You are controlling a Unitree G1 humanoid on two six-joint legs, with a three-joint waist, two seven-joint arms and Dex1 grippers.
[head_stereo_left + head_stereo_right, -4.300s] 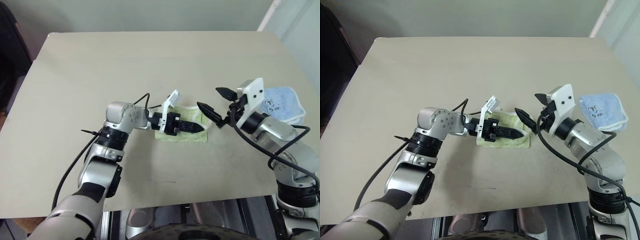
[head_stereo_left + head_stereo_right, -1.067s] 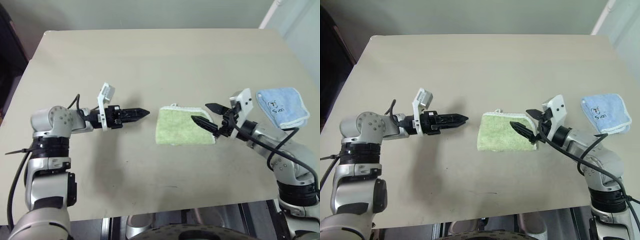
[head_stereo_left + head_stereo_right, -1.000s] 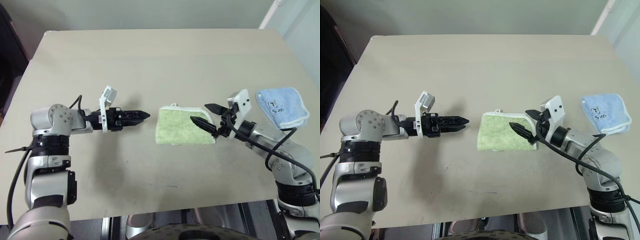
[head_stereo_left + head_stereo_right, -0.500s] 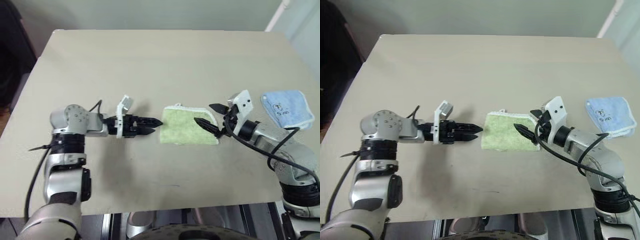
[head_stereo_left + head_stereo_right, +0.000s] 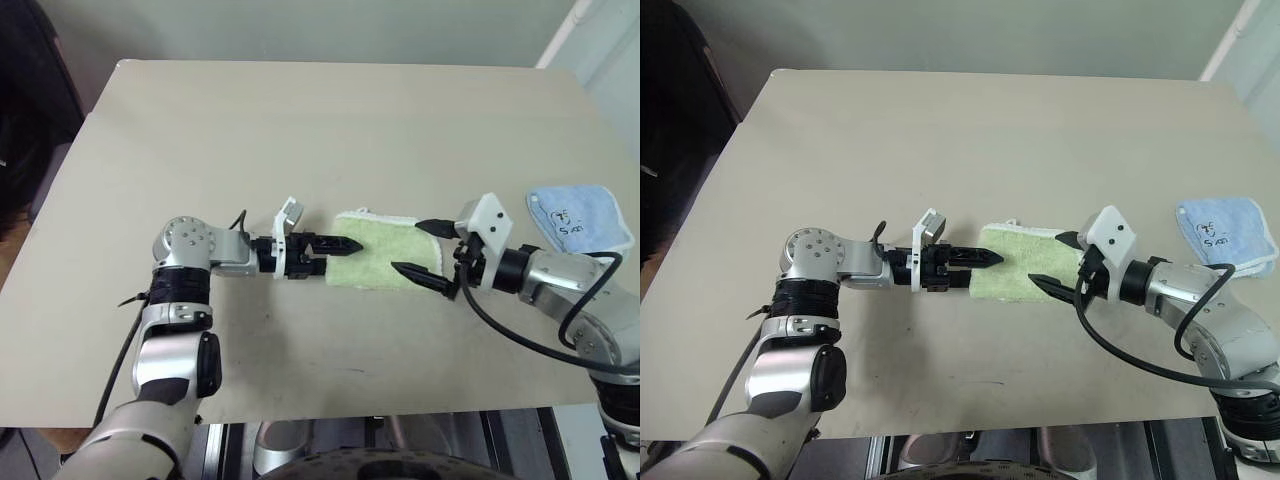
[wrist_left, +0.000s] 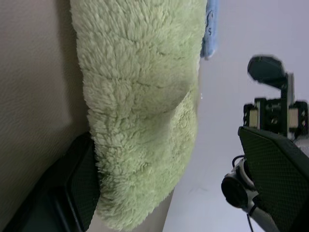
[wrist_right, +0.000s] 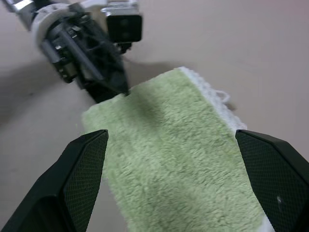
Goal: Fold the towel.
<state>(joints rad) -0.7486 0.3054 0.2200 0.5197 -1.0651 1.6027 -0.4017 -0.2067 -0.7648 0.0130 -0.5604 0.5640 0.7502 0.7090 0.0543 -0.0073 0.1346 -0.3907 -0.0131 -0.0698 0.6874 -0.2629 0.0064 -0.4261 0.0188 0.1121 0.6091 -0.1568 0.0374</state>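
Folded towel (image 5: 378, 250) at mid-table (image 5: 300, 130), flanked by both grippers.

We note the left gripper (image 5: 345, 252) spread apart, straddling the towel's left edge; the right gripper (image 5: 425, 248) released, its fingers bracketing the right edge. We list a blue cloth (image 5: 580, 215) at the table's right edge, with bare tabletop beyond and in front.

The towel (image 5: 375, 255) is fluffy, matt green terry cloth with white stitched edging. The table (image 5: 330, 130) looks smooth, matt beige. At three o'clock, the blue cloth (image 5: 582, 217) is soft terry.
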